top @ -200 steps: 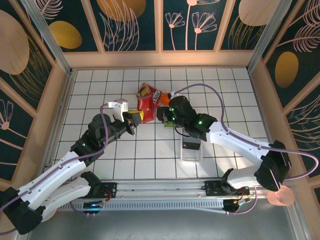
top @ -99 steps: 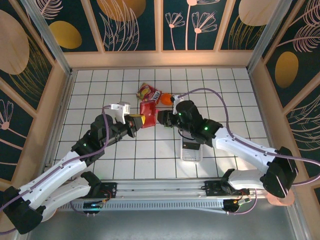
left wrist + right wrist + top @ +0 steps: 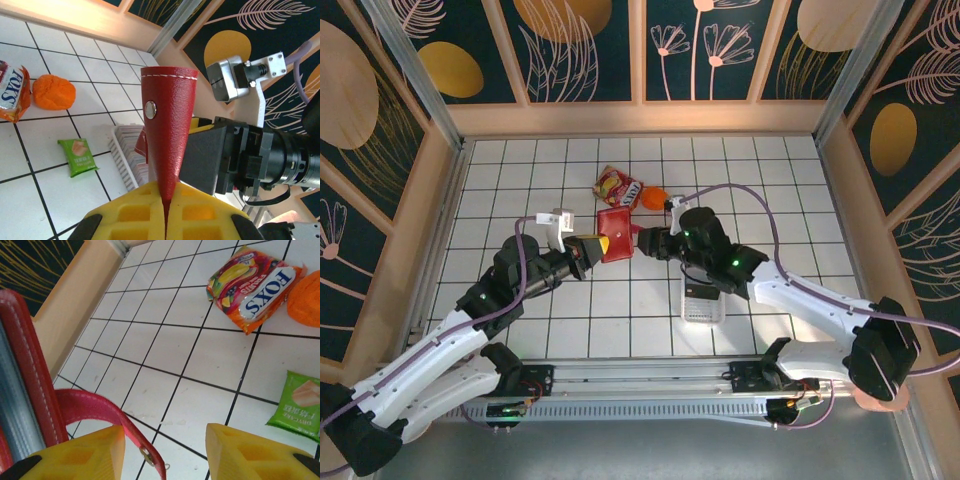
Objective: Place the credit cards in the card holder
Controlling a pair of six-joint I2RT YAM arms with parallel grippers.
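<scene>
Red leather-like card holder (image 3: 167, 125) shown upright, pinched at its lower edge by the closed left gripper (image 3: 166, 212). Its snap tab (image 3: 107, 412) reaches toward the right gripper (image 3: 165, 455), whose jaws stand apart w/ the end of the tab between them.

Step judged in hand: the holder is to be opened by the right gripper so that a pocket is exposed. For a good result the left grip should be kept firm and low, and the flap should be caught near its edge, not by the tab alone, which would probably just bend.

Credit cards (image 3: 132, 142) are stacked in the white tray (image 3: 703, 316), near the holder on the side toward the arm bases.

Beyond the holder lie a snack packet (image 3: 255, 290) and an orange lump (image 3: 309, 302). A green sachet (image 3: 299, 407) lies nearer it, approx. between holder and tray — clutter to be avoided, though nothing is judged to block the tray.
</scene>
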